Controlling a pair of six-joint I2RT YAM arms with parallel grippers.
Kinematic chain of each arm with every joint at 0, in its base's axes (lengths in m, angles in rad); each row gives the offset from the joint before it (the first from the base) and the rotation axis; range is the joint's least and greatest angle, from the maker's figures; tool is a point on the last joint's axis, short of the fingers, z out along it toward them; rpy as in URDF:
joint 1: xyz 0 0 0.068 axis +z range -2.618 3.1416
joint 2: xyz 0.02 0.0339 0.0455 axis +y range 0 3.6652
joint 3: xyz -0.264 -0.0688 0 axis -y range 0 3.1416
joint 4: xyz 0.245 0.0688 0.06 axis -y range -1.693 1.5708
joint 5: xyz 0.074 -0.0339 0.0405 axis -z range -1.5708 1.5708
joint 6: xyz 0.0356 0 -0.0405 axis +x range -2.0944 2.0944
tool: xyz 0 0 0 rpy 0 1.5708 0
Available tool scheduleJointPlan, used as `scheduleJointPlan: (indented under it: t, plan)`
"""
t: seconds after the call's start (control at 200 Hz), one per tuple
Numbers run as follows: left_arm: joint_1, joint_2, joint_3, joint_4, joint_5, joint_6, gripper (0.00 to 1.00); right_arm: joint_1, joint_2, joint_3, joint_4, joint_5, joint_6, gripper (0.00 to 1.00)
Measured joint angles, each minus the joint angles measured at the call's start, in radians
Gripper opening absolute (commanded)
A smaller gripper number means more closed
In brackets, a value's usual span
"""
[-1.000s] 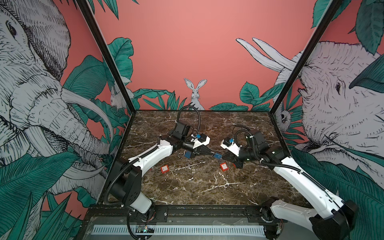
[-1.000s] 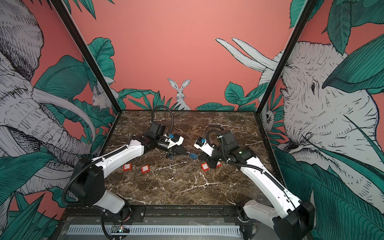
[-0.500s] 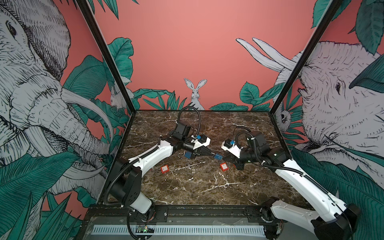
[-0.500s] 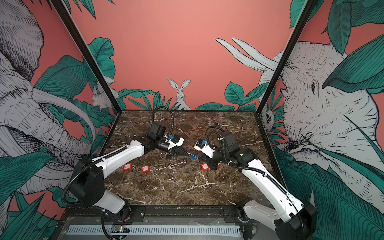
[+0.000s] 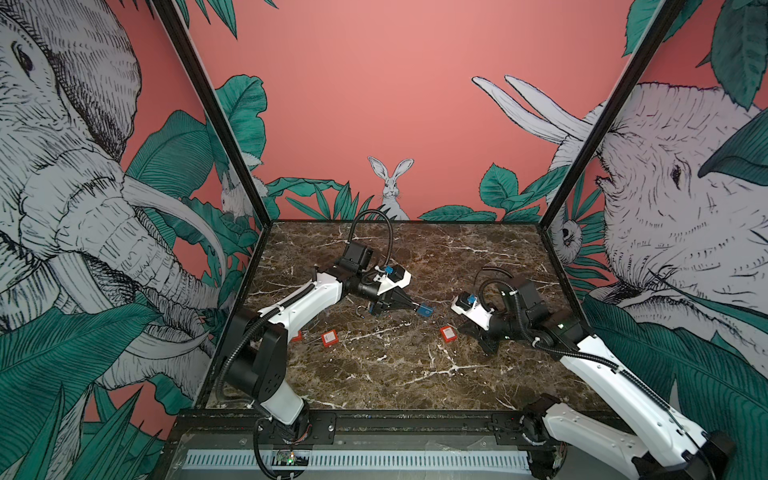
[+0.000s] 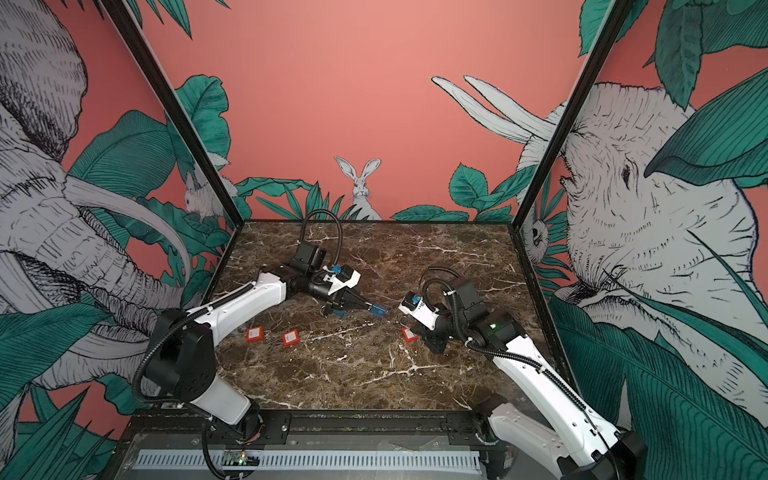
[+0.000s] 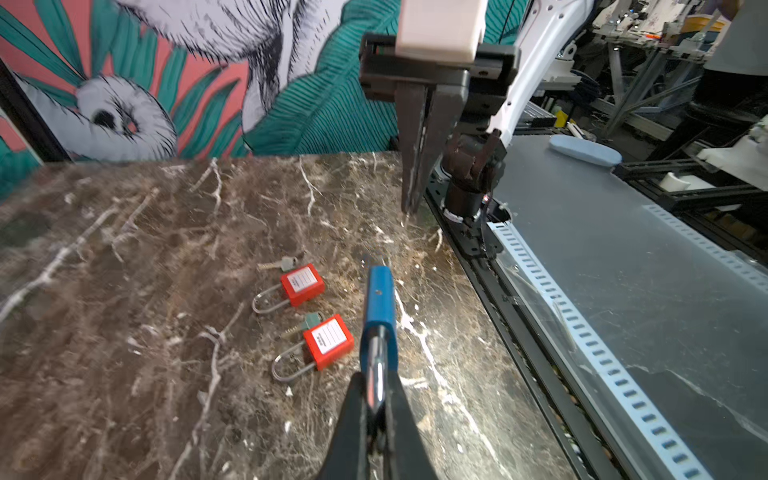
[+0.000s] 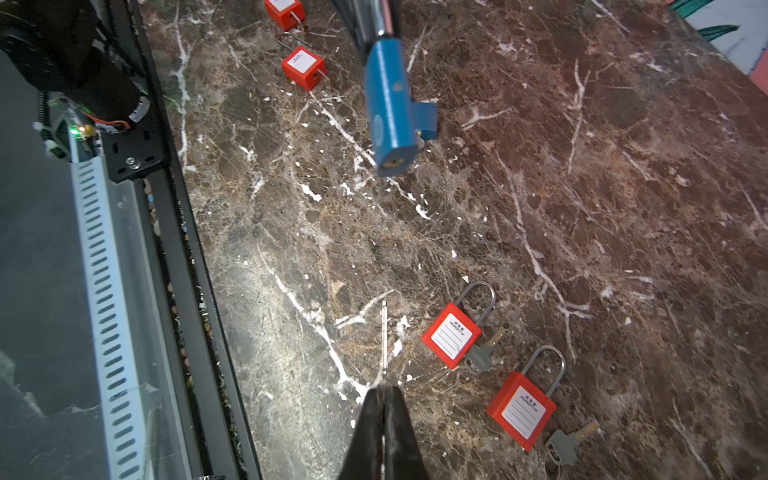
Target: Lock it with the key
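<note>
**Blue padlock (image 5: 424, 309) gripped by its shackle over a marble table (image 5: 395, 374)**

**Top views.** Both show the brown, white-veined table walled by pink panels (image 5: 374, 104) printed with elephants, leaves and a rabbit. The left arm stretches low from 7 o'clock. Its left gripper (image 5: 413, 306) is clamped on the blue padlock, held at table centre. The right arm enters from 5 o'clock. The right gripper (image 5: 488, 349) points down with its jaws closed on a thin key. Red padlocks (image 5: 329, 338) lie at 7 and 4 o'clock of the blue one.

**Left wrist view.** The steel shackle (image 7: 376, 374) is pinched between black fingers (image 7: 353, 415). The blue body is seen edge-on.

**Right wrist view.** The body hangs tilted, its brass keyway (image 8: 390, 163) exposed. A blue piece (image 8: 424, 120) sits just beside it; whether this is its key cannot be told. Grey keys (image 8: 478, 357) adjoin two red padlocks.
</note>
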Motion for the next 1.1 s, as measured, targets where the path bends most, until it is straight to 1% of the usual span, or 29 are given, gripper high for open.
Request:
scheduleJointPlan:
  t: [0.065,0.16,0.25,0.345,0.5,0.725,0.91,1.1]
  plan:
    - [0.000,0.058,0.073,-0.130,-0.015,0.072,0.00,0.000,-0.028,-0.026,0.024,0.053,0.027,0.00]
    - [-0.006,0.153,0.169,-0.303,-0.053,0.147,0.00,0.000,-0.068,-0.068,0.084,0.145,0.075,0.00]
    - [-0.015,0.230,0.216,-0.407,-0.101,0.176,0.00,-0.003,-0.084,-0.093,0.134,0.201,0.114,0.00]
    - [-0.040,0.287,0.229,-0.473,-0.167,0.174,0.00,-0.003,-0.082,-0.100,0.176,0.234,0.151,0.00]
    - [-0.089,0.359,0.259,-0.528,-0.256,0.123,0.00,-0.003,-0.064,-0.100,0.228,0.254,0.204,0.00]
    - [-0.127,0.455,0.315,-0.546,-0.338,0.032,0.00,-0.003,-0.027,-0.105,0.276,0.239,0.259,0.00]
    - [-0.140,0.536,0.350,-0.554,-0.372,-0.023,0.00,-0.003,-0.017,-0.130,0.293,0.216,0.291,0.00]
    - [-0.152,0.564,0.377,-0.567,-0.391,-0.077,0.00,-0.002,-0.017,-0.134,0.294,0.199,0.304,0.00]
